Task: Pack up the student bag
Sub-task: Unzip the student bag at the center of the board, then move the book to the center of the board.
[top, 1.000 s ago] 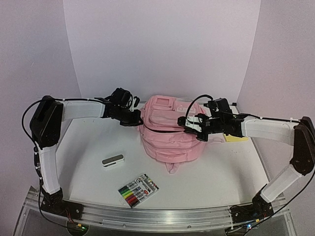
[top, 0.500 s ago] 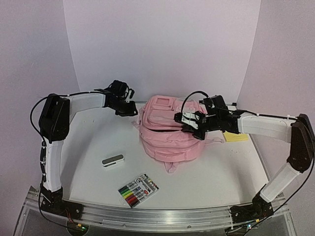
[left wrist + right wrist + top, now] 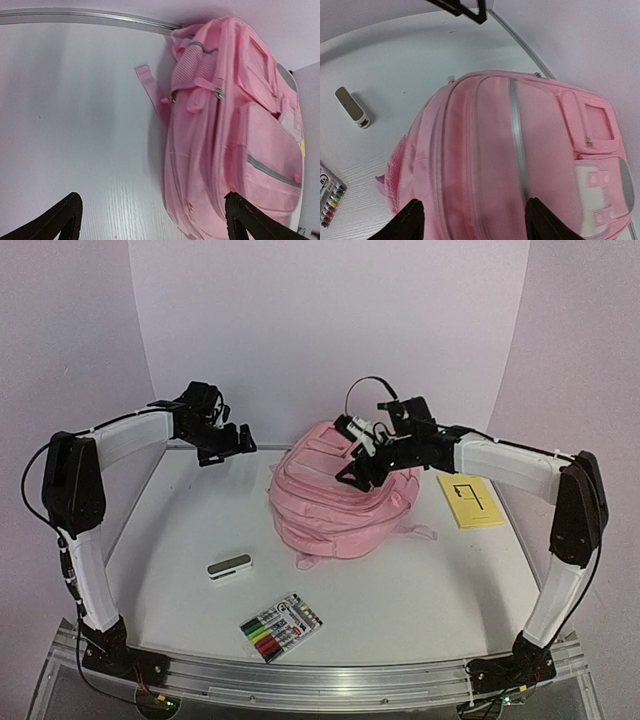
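- Both arms have lifted up and away from the student bag (image 3: 335,510) over the last second, and the bag has slid and turned a little toward the left of the table (image 3: 170,540).
- The left gripper (image 3: 232,443) hangs with its jaws spread wide and nothing between them, well apart from the bag's left side.
- The right gripper (image 3: 348,452) hovers just over the bag's top end with its fingers parted, holding nothing (its wrist view shows pink fabric below them, not between them).
- The bag lies at the middle rear of the table, front pockets facing up.
- My judgement is that positioning the bag looks done and loading has not begun: the marker pack (image 3: 281,627), the small white-and-grey block (image 3: 230,567) and the yellow notepad (image 3: 470,501) all lie outside it. The next move calls for fetching an item.
- I cannot tell whether any zip is open, nor what the block is.
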Robot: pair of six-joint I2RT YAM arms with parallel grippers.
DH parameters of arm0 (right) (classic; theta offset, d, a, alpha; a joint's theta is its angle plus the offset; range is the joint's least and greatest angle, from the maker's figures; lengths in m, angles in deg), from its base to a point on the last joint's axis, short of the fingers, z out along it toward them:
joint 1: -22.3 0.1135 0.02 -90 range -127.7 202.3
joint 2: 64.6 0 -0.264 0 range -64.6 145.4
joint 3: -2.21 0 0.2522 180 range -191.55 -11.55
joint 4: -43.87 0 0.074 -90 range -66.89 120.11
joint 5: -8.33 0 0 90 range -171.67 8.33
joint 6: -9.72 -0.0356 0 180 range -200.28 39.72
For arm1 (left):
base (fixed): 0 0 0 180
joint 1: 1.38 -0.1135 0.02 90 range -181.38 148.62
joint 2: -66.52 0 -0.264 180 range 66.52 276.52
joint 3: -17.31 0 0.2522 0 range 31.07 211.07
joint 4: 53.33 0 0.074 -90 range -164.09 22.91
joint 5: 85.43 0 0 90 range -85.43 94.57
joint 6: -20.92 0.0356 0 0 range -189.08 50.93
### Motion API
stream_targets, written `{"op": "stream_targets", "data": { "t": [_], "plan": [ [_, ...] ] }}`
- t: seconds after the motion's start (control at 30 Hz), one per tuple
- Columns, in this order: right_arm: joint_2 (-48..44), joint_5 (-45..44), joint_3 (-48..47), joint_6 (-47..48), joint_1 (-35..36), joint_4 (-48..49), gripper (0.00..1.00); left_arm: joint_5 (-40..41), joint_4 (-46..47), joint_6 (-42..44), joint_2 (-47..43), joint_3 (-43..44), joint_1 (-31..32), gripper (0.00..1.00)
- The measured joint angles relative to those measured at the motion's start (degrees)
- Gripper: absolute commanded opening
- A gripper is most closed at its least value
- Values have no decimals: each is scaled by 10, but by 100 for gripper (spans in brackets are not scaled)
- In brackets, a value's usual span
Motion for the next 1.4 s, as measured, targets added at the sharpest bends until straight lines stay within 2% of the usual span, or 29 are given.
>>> {"op": "stream_targets", "data": {
  "t": [0.13, 0.23, 0.33, 0.47, 0.6, 0.77, 0.93, 1.17, 1.27, 1.4],
  "plan": [
    [-9, 3, -40, -41, -80, -50, 90, -10, 0, -16, -79, -54, 15, 100],
    [-7, 5, -64, -60, -172, -97, 97, -12, 0, -27, -124, -79, 21, 100],
    [21, 1, -106, -72, -262, -157, 98, -13, 0, -36, -145, -92, 29, 100],
    [118, -11, -200, -72, -347, -224, 98, -13, -5, -45, -147, -103, 48, 100],
    [228, -29, -297, -69, -397, -279, 98, -11, -10, -56, -147, -111, 70, 100],
    [333, -66, -399, -54, -436, -330, 98, -7, -10, -66, -144, -113, 93, 100],
    [380, -93, -434, -37, -446, -347, 98, -3, -12, -71, -127, -109, 105, 100],
    [389, -89, -413, -17, -447, -356, 88, -3, -22, -71, -112, -96, 110, 100],
    [377, -70, -379, -11, -449, -348, 81, -3, -25, -71, -112, -91, 110, 100],
    [343, -47, -319, 0, -453, -339, 77, -6, -25, -70, -112, -89, 111, 100]
  ]
}}
